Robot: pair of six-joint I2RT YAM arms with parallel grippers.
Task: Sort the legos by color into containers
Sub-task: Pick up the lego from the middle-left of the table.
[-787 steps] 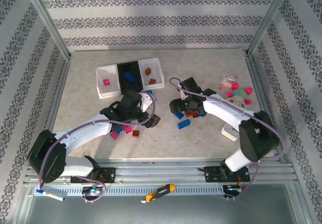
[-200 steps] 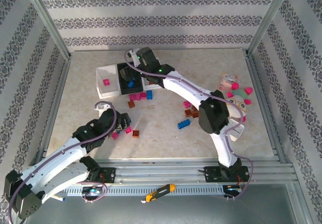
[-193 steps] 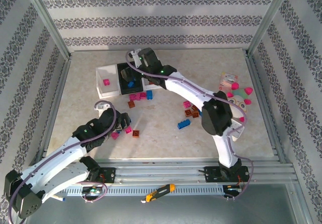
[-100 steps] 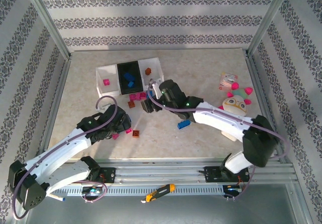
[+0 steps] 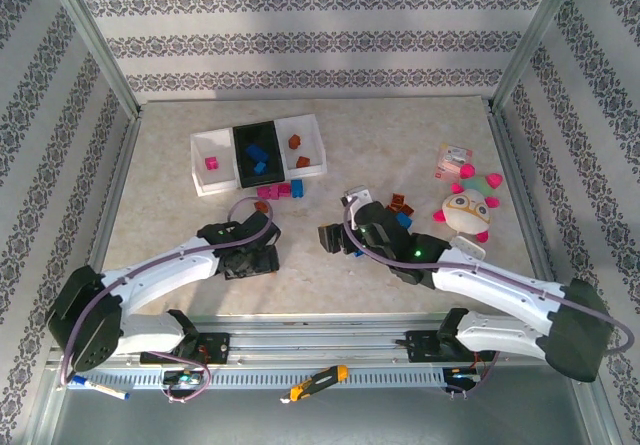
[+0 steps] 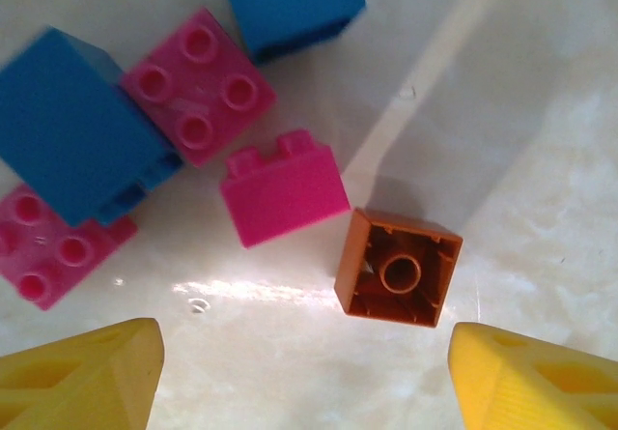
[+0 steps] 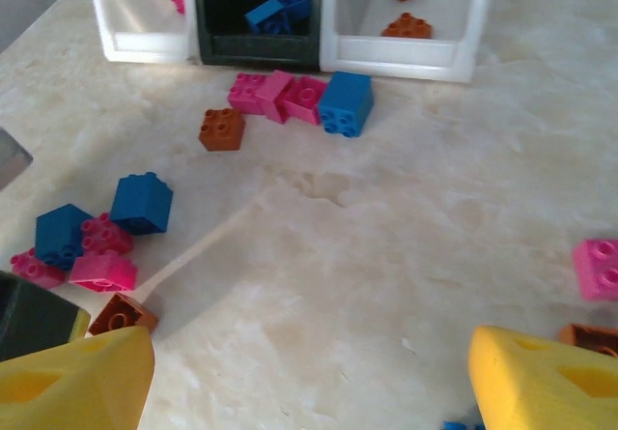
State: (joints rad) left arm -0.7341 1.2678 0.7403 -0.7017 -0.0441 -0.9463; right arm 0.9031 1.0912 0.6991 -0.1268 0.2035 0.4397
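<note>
Three trays stand in a row at the back: a white tray (image 5: 203,160) with a magenta lego, a black tray (image 5: 240,155) with blue legos, and a white tray (image 5: 318,155) with brown legos. My left gripper (image 6: 304,382) is open and low over a loose cluster. Just ahead of its yellow fingers (image 6: 77,377) lie an upturned brown lego (image 6: 399,268), a magenta lego (image 6: 284,186) on its side and a blue lego (image 6: 77,140). My right gripper (image 7: 309,382) is open over bare table. In front of the trays sit pink legos (image 7: 280,95), a blue lego (image 7: 346,101) and a brown one (image 7: 222,129).
A pink-and-teal plush toy (image 5: 465,205) and a small packet (image 5: 455,160) lie at the right. Brown and blue legos (image 5: 400,208) sit beside my right arm. The two grippers (image 5: 255,255) (image 5: 335,237) are close together near mid-table. Metal frame posts edge the table.
My right arm has pulled back from over the black tray to the near middle of the table. My left gripper has shifted right and lower over the brick cluster.
</note>
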